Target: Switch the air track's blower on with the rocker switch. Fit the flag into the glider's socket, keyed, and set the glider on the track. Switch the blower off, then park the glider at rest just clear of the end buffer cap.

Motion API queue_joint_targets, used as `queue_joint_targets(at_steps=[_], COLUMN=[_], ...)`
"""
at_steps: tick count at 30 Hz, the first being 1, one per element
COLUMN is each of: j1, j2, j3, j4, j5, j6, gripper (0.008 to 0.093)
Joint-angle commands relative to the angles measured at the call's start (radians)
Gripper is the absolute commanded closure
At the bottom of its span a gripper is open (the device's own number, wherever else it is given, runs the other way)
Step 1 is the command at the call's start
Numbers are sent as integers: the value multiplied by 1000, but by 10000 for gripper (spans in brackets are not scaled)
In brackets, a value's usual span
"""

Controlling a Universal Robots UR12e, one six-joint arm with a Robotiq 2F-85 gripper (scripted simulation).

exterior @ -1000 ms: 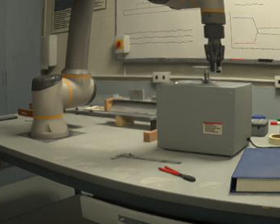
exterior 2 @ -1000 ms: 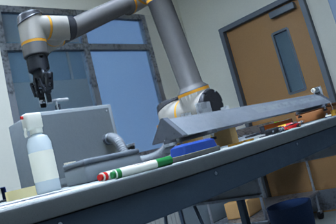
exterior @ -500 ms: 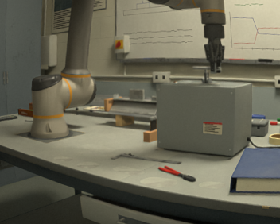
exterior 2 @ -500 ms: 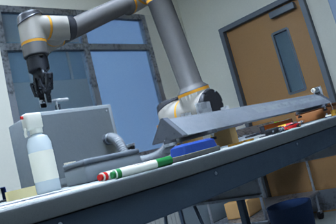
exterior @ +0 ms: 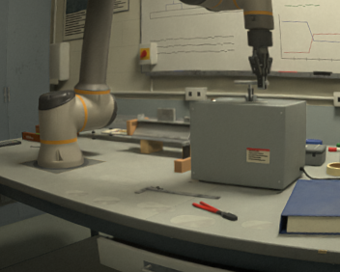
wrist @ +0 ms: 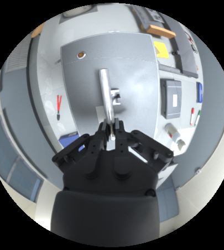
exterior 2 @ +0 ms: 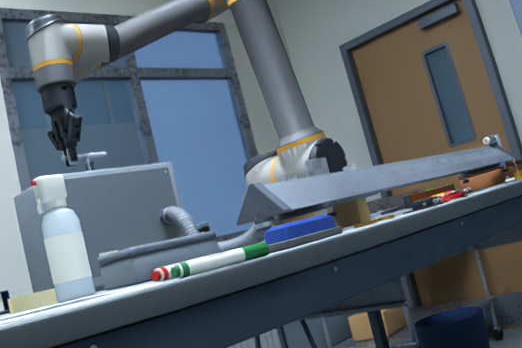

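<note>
The flag (wrist: pixel 107 95), a thin silvery plate on a short stem, stands on top of the grey blower box (exterior: pixel 247 142), and its near end lies between my fingers. In the side camera the plate (exterior: pixel 249 82) shows edge-on above the box top. An orange lamp (wrist: pixel 81 54) sits near the box's far edge. The air track (exterior 2: pixel 380 176), a long grey ridge on wooden blocks, runs across the bench to the side of the box. I cannot make out the glider or the rocker switch. My gripper (wrist: pixel 112 129) (exterior: pixel 262 81) (exterior 2: pixel 67 153) points straight down over the box and is closed on the flag's plate.
A whiteboard and wall sockets stand behind the box. On the bench lie red-handled pliers (exterior: pixel 214 210), a blue binder (exterior: pixel 319 211), a tape roll (exterior: pixel 339 168), a spray bottle (exterior 2: pixel 62 243), a marker (exterior 2: pixel 210 261) and a hose (exterior 2: pixel 177 218) from the box.
</note>
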Motion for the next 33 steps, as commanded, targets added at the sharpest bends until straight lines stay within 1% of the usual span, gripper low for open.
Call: queue_joint_targets(at_steps=[1,3,33], j1=[0,0,12], j2=[0,0,2], j3=[-1,-1,-4], j4=[0,0,0], j5=[0,0,0], j6=[0,0,12], gripper=[894,934,934])
